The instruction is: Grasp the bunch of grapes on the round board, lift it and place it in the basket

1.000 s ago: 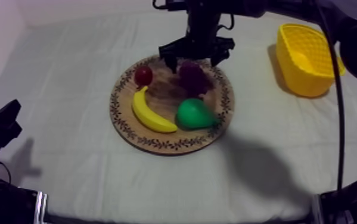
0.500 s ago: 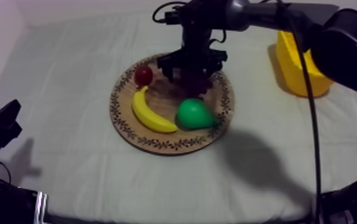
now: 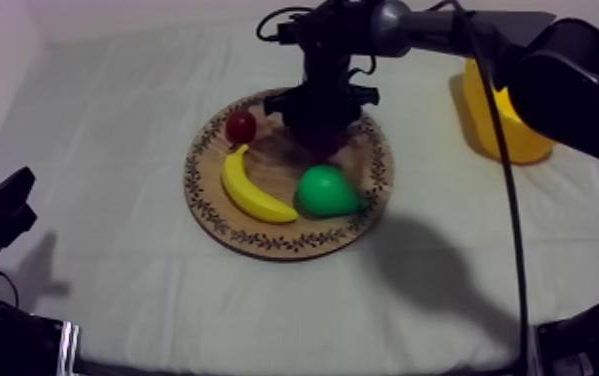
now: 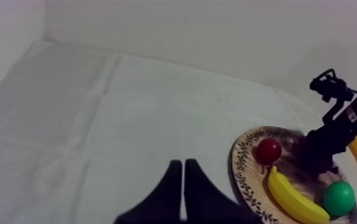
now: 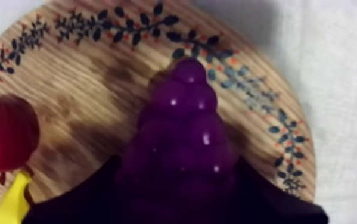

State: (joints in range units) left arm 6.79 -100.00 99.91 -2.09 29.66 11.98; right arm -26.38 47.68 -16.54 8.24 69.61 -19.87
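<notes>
The purple bunch of grapes (image 5: pixel 183 131) lies on the round wooden board (image 5: pixel 91 71), near its far side. My right gripper (image 3: pixel 321 115) has come down over the bunch (image 3: pixel 327 142), one black finger (image 5: pixel 79 202) on each side of it, still open but closing. The grapes still rest on the board (image 3: pixel 263 236). The yellow basket (image 3: pixel 521 128) stands at the right of the table, partly behind my right arm. Low at the left, my left gripper (image 3: pixel 5 205) is clear of the board, its fingers together as a narrow wedge (image 4: pixel 183 165).
A small red fruit (image 3: pixel 241 126), a banana (image 3: pixel 253 190) and a green pear (image 3: pixel 325 190) share the board. The red fruit (image 5: pixel 5 132) lies close beside the grapes. Bare cloth spreads to the left and front of the board.
My right gripper has dropped from above the grapes down around them, and its fingers have begun to draw in toward the bunch. The left arm has stayed still.
</notes>
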